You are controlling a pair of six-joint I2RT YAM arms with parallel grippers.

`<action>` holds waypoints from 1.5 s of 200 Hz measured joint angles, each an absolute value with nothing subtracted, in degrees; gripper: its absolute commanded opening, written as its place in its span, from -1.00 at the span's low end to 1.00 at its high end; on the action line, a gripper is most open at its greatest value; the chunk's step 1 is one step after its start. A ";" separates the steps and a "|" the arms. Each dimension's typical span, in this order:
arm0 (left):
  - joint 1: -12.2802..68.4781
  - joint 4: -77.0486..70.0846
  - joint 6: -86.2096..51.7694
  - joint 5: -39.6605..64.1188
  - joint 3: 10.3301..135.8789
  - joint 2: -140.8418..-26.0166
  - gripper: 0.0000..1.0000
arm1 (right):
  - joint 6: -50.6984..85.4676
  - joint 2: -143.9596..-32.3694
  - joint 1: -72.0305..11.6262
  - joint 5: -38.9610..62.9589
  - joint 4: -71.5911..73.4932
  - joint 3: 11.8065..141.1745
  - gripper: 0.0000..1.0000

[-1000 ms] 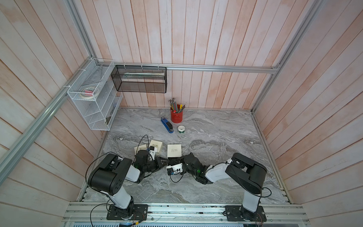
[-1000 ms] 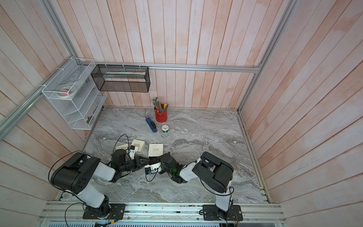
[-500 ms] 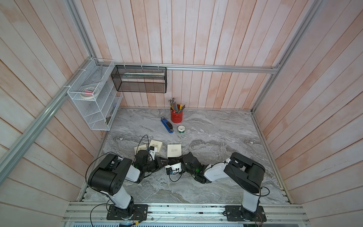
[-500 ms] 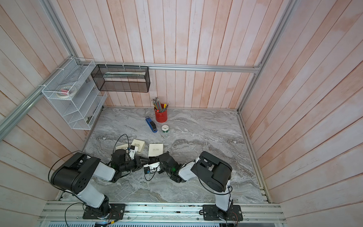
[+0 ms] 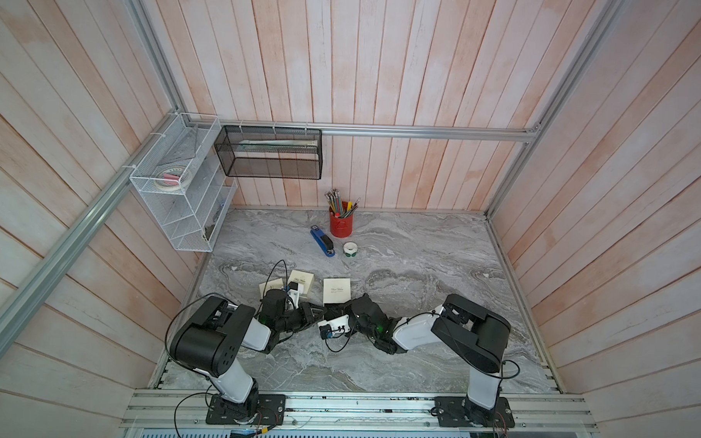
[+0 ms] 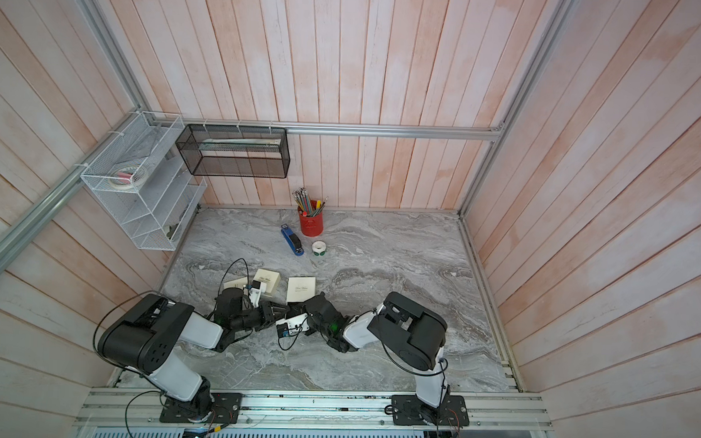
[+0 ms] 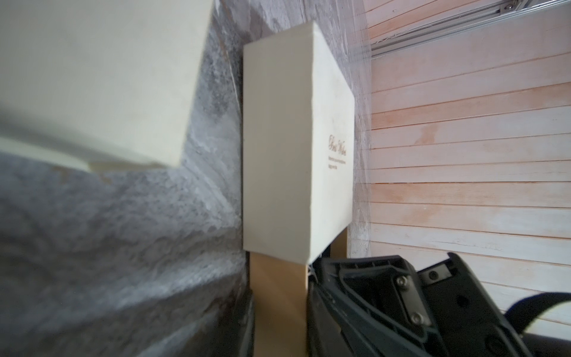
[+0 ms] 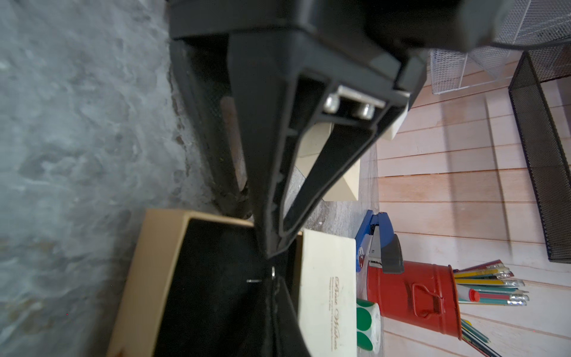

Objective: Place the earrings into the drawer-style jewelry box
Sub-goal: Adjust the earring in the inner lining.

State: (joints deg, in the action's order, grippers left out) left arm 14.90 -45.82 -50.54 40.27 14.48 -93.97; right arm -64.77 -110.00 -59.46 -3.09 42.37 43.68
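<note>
little has been moved; left gripper (image 8: pixel 273 251) is part open and right gripper (image 8: pixel 276 289) is closed over the open drawer (image 8: pixel 160 247) at 6 o'clock of the jewelry box (image 5: pixel 337 291); an earring (image 8: pixel 273 272) is seen between their tips, release judged pending.

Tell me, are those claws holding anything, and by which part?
The left gripper clamps the open drawer by its side wall. The right gripper, shut, seems to pinch a tiny earring at its fingertips; which part is too small to tell.
</note>
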 measured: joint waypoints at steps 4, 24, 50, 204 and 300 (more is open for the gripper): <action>14.90 -45.82 -50.54 40.25 14.48 -94.00 -0.42 | -64.79 -110.00 -59.48 -3.05 42.33 43.68 -1.00; 14.90 -45.82 -50.54 40.25 14.48 -93.97 -0.42 | -64.99 -110.04 -59.57 -2.87 41.93 43.90 -1.00; 14.90 -45.84 -50.52 40.25 14.48 -94.00 -0.42 | -65.21 -110.04 -59.59 -2.87 41.69 43.97 -1.00; 14.87 -45.87 -50.35 40.25 14.48 -94.04 -0.43 | -62.85 -108.40 -59.42 1.65 39.97 42.94 -1.00; 14.87 -45.87 -50.37 40.27 14.48 -94.08 -0.43 | -59.18 -108.42 -57.93 -1.50 41.15 42.98 -1.00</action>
State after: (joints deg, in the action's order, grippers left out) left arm 14.87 -45.87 -50.37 40.27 14.48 -94.08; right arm -59.18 -108.42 -57.93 -1.50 41.15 42.98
